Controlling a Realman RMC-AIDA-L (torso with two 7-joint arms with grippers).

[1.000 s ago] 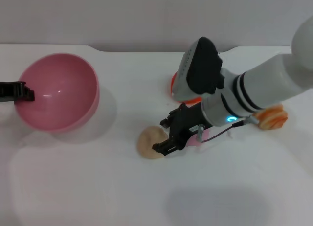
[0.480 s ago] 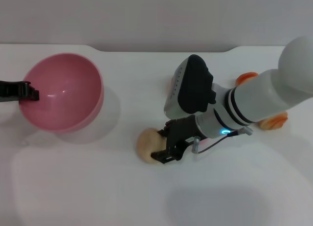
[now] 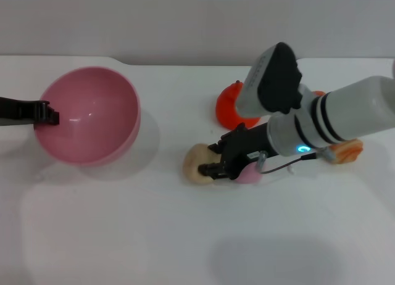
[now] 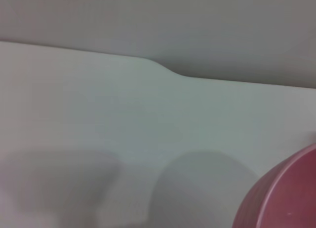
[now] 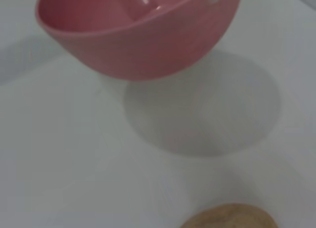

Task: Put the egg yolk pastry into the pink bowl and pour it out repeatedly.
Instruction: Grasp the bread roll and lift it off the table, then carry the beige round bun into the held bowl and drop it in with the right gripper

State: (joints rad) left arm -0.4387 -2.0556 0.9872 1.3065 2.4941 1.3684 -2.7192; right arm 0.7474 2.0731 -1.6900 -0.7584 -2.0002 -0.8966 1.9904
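The egg yolk pastry [image 3: 192, 163] is a pale beige bun at the table's middle. My right gripper [image 3: 208, 161] has a black finger on each side of it and is closing on it, low over the table. The pastry also shows in the right wrist view [image 5: 228, 218]. The pink bowl [image 3: 86, 124] is at the left, tilted and casting a shadow. My left gripper [image 3: 46, 113] is shut on its left rim. The bowl shows in the right wrist view [image 5: 138, 35] and in the left wrist view [image 4: 284, 198].
A small mauve-pink dome [image 3: 250, 175] lies under the right wrist. An orange-red item [image 3: 229, 107] sits behind it. A ridged orange roll [image 3: 345, 150] lies at the right. The white table [image 3: 123, 235] runs to a grey wall at the back.
The right gripper has partly closed around the pastry and moved it slightly right and back. The left gripper has moved the bowl to the right, toward the middle.
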